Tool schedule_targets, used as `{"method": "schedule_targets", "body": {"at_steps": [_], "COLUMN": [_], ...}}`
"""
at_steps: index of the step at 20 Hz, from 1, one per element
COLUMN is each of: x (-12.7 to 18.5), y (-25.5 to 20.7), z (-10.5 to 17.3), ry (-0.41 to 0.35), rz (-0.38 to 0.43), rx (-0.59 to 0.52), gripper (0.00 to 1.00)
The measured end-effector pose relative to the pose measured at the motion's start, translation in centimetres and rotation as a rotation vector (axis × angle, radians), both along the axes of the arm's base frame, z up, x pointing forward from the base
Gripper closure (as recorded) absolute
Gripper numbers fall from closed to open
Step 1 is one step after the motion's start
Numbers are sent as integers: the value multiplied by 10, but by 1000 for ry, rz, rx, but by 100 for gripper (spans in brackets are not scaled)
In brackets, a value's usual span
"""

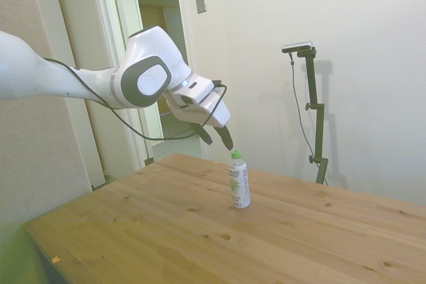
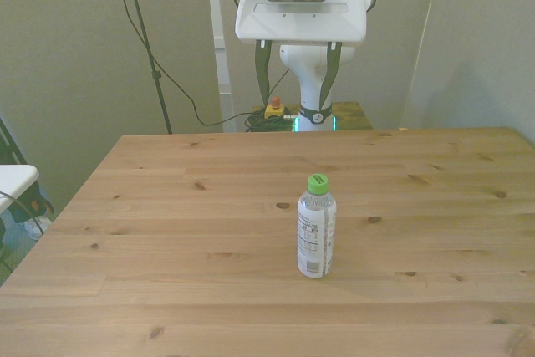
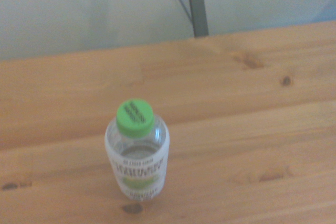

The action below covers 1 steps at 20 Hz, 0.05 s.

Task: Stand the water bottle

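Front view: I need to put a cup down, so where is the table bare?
Only the water bottle stands on the table, near its middle. Both sides of it and the near edge are bare. The tool hangs open above the far edge.

Clear glossy plastic bottle (image 2: 317, 233), smooth bright green cap (image 3: 135, 117), paper-like white label. Matt knotty wooden table (image 2: 167, 232). Glossy white plastic arm (image 1: 60, 81).

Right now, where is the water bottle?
The water bottle stands upright near the table's middle in the front view, alone, below the raised open gripper.
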<state>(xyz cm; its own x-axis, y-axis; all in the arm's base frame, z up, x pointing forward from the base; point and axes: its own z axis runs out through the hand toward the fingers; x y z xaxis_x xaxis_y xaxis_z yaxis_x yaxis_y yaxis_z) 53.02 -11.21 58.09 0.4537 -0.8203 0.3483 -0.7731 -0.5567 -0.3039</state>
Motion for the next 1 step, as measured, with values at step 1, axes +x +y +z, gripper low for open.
{"method": "schedule_targets", "body": {"at_steps": [1], "x": [-5], "y": [1], "z": [-3], "ry": [25], "rz": [10], "rx": [-3], "gripper": [0]}}
